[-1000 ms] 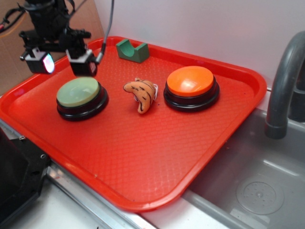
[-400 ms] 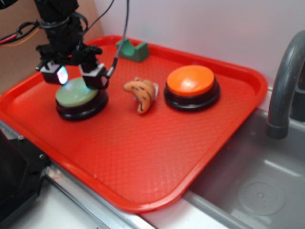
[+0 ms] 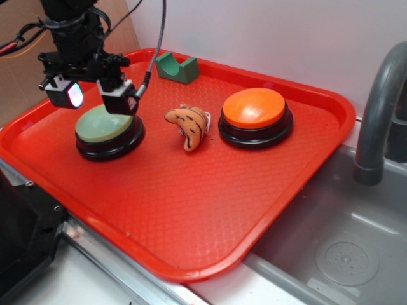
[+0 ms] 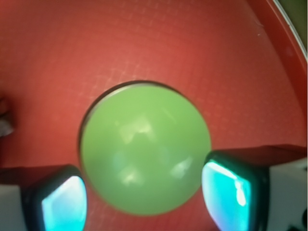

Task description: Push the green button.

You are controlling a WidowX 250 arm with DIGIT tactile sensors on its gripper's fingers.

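The hand (image 3: 91,95) is hovering at the upper left of the frame with its fingers spread apart, gripping nothing, over the green button (image 3: 105,123) sitting on the left of the red tray (image 3: 210,210). The tray is also carrying an orange button (image 3: 254,108), a spotted toy (image 3: 189,122) and a green block (image 3: 176,68). A grey sink (image 3: 343,248) is lying at lower right.

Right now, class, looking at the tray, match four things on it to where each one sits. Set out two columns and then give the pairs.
Things
1. green button
2. orange button
3. dark green notched block
4. pincer

Places
A. at the tray's far edge
B. right of the small orange toy
C. directly above the green button, open
D. left of the small orange toy

Pairs: 1-D, 2-B, 3-A, 4-C
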